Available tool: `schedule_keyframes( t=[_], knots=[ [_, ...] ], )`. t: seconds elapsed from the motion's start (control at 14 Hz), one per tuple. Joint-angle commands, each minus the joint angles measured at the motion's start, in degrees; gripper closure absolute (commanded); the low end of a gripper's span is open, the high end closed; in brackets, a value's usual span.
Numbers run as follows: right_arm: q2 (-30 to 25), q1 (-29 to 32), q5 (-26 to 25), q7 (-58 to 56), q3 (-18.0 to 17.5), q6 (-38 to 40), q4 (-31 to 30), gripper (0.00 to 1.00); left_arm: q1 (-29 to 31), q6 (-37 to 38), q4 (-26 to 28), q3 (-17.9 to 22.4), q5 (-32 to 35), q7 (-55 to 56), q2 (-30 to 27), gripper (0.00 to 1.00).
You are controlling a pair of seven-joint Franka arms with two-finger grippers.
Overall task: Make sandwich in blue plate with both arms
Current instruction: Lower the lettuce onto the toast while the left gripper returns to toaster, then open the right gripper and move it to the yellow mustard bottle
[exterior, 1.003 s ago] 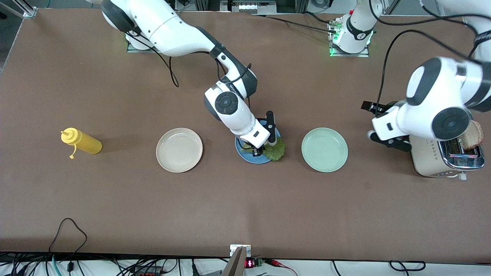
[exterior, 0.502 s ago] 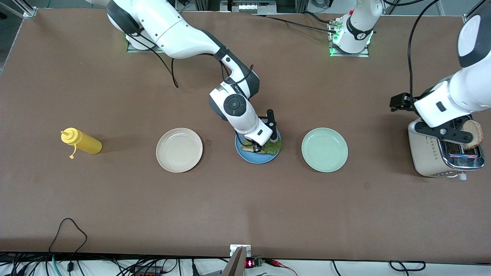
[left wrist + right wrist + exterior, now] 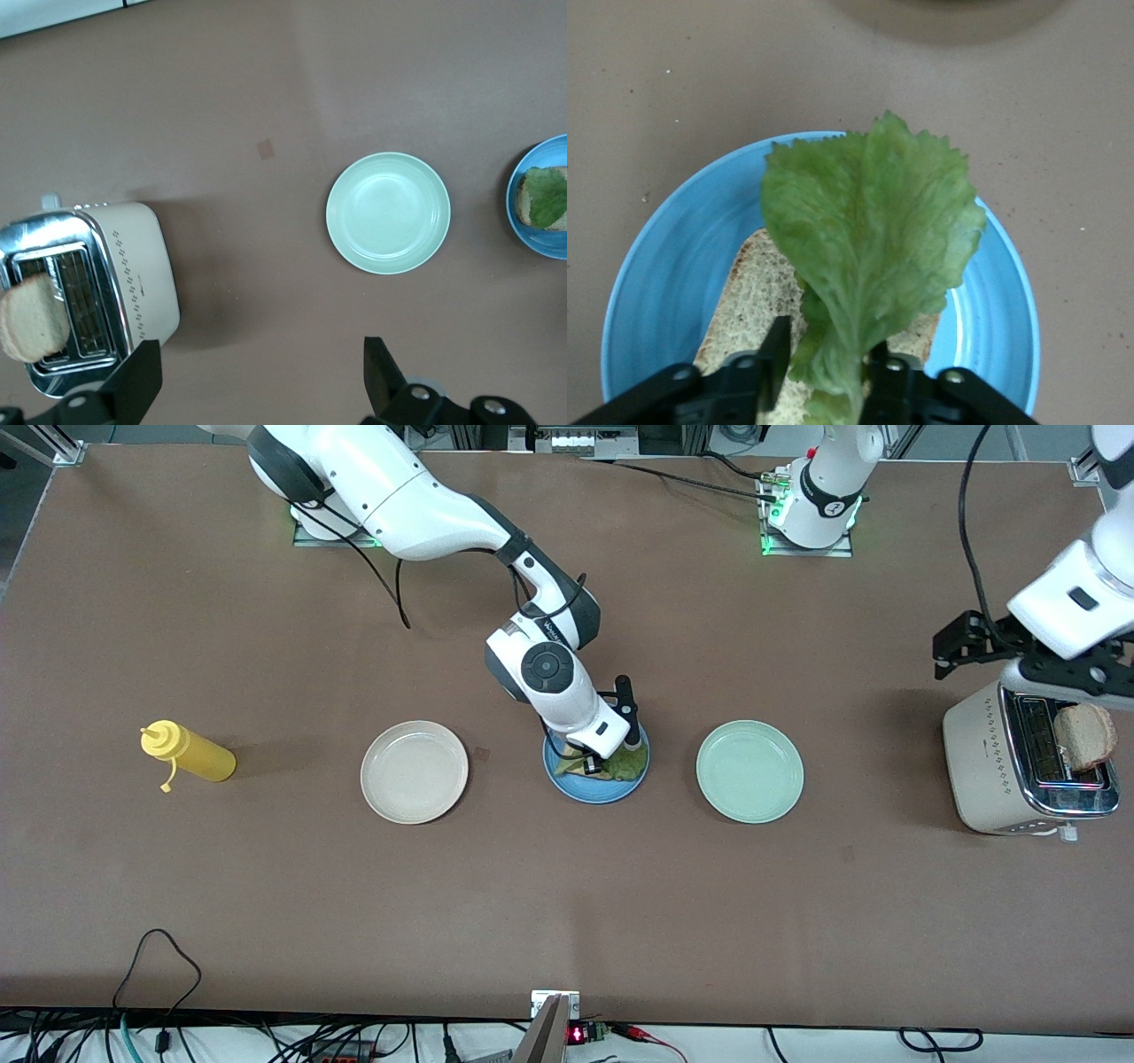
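Right claw low over blue plate, part-open astride lettuce stem on toast; may lift off stuck. Left claw wide open, empty, over toaster.

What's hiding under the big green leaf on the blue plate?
Under the lettuce leaf lies one slice of toast on the blue plate. The leaf covers much of the toast, so that part cannot be seen.
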State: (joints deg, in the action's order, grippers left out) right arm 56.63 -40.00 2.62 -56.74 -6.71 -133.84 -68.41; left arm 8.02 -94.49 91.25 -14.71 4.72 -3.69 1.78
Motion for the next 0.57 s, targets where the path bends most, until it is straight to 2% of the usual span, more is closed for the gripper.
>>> schedule_keyframes(
  t=[0.0, 0.21, 0.5],
  knots=[
    [-1.3, 0.1, 1.3, 0.2, -0.1, 4.0, -0.6, 0.00, 1.8, -1.4, 6.8, -0.3, -1.2, 3.2, -5.1, 0.00],
    [-4.5, 0.5, 5.3, 0.3, 0.0, 10.5, -0.4, 0.00, 1.9, 0.2, 6.7, 0.1, -1.2, 3.1, -4.9, 0.00],
    [-6.5, -0.3, 6.5, 3.6, 0.0, 12.8, -0.3, 0.00, 2.3, 0.6, 5.4, 0.3, -1.3, 2.7, -4.9, 0.00]
  ],
)
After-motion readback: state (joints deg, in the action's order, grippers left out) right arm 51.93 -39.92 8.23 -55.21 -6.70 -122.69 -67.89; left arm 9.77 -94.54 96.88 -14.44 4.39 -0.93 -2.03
